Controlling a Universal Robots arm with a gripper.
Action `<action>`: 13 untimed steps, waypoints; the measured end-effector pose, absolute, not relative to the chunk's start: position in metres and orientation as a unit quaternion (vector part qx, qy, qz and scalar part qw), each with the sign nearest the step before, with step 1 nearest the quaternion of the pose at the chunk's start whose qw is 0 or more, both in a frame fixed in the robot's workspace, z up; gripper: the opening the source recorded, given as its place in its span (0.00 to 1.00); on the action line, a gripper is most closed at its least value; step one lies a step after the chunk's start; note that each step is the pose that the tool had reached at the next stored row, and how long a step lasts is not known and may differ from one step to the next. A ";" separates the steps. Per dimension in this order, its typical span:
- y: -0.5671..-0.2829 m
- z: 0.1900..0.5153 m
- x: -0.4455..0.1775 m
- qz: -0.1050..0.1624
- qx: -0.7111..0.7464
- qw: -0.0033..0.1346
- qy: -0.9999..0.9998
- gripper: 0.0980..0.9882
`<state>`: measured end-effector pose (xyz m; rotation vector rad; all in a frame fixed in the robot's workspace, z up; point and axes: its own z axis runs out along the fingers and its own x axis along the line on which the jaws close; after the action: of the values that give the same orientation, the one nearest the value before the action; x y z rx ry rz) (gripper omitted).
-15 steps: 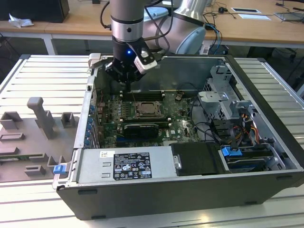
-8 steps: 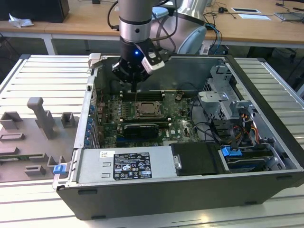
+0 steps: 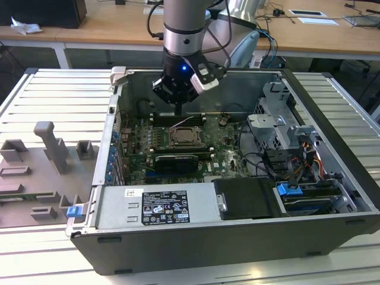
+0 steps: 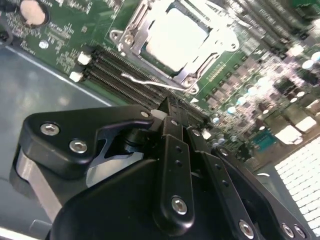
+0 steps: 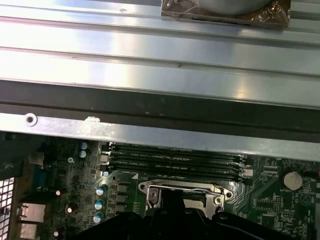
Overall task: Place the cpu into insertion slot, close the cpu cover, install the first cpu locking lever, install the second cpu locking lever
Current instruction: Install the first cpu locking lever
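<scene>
Poised just above the motherboard, the gripper [image 3: 178, 110] hangs over the memory slots [image 4: 120, 80] beside the insertion slot [image 3: 184, 138], its fingers [image 4: 172, 150] drawn together with nothing between them, a narrow tip suited to pushing thin parts. The cpu [image 4: 175, 40] already lies flat in the socket, the cpu cover [image 4: 150, 20] folded down around it. A thin wire locking lever [image 4: 150, 82] stands free along the socket edge nearest the fingers, seemingly unlatched.
</scene>
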<state>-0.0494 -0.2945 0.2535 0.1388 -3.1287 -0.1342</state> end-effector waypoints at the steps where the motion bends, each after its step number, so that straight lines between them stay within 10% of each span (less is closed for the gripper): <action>1: -0.295 0.253 -0.049 -0.049 0.044 0.003 -0.998 0.01; 13: -0.295 0.236 -0.043 -0.051 0.043 -0.003 -0.998 0.01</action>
<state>-0.0426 -0.2945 0.2357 0.1364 -3.1402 -0.1594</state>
